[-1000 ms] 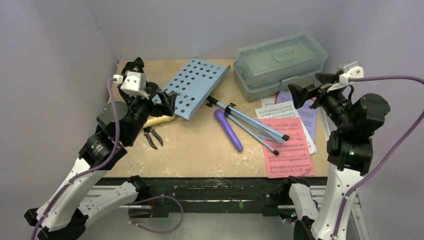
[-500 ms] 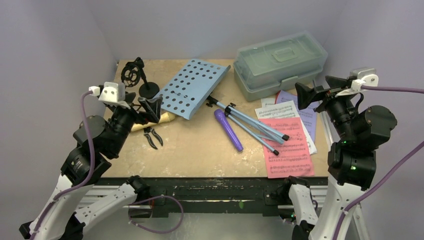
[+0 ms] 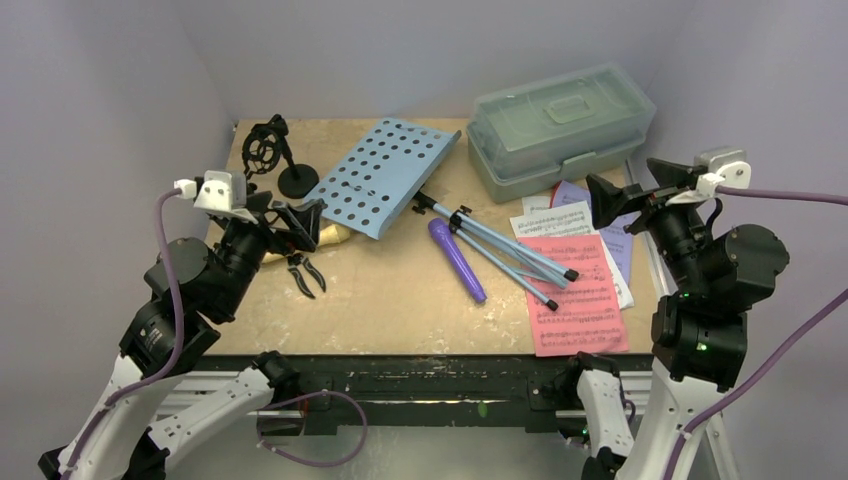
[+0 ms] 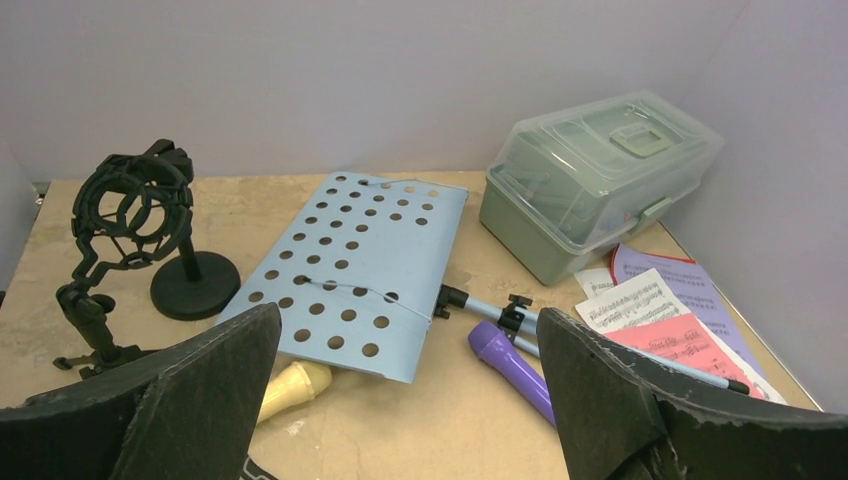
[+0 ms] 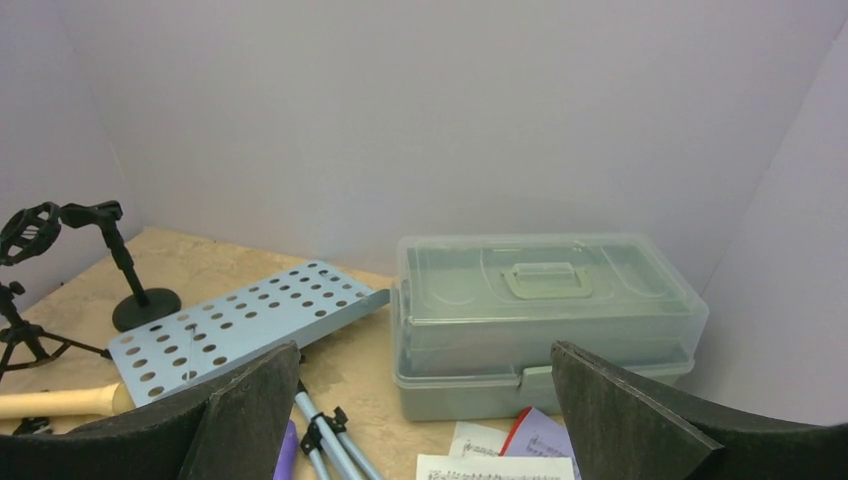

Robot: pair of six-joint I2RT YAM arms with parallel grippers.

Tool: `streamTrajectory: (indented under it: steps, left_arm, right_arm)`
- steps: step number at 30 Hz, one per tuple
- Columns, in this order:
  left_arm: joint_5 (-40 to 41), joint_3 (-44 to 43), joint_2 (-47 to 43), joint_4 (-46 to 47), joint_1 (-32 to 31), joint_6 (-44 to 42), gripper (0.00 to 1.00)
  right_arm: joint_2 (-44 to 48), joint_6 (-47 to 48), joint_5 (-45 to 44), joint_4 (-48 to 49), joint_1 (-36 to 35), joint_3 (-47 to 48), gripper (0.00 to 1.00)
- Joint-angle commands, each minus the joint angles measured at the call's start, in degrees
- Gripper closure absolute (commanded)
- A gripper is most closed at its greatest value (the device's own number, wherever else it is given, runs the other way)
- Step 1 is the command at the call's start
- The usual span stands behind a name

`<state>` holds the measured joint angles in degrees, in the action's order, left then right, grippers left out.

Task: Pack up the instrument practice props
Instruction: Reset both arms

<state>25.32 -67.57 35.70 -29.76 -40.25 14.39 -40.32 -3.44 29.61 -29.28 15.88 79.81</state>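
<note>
Both jaws stand apart, empty. Rack (image 4: 350, 270) lies ahead of the left jaws; likely light, stiff, unwieldy, best gripped at its legs (image 3: 497, 237). Pages (image 3: 577, 290) beneath right jaws: limp, slippery.

Blue music rack (image 4: 352, 262) lies over a tan microphone (image 4: 290, 387), seemingly touching; purple microphone (image 4: 506, 362) beside.

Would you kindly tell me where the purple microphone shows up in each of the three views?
Top external: near the centre, the purple microphone lies left of the tripod legs.
Left wrist: lower right of centre, below the rack's corner.
Right wrist: a sliver at the bottom edge.
Shared landmark: the blue perforated rack.
</note>
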Motion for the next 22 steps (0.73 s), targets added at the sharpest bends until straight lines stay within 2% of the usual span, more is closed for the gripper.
streamTrajectory:
  steps: [1, 22]
  left_arm:
    - [-1.2, 0.5, -0.4, 0.8, 0.2, 0.7, 0.0]
    - [-3.9, 4.0, -0.7, 4.2, 0.2, 2.4, 0.0]
  right_arm:
    - [0.4, 0.3, -0.3, 1.5, 0.4, -1.1, 0.01]
    - [0.5, -2.0, -1.9, 1.8, 0.3, -2.7, 0.01]
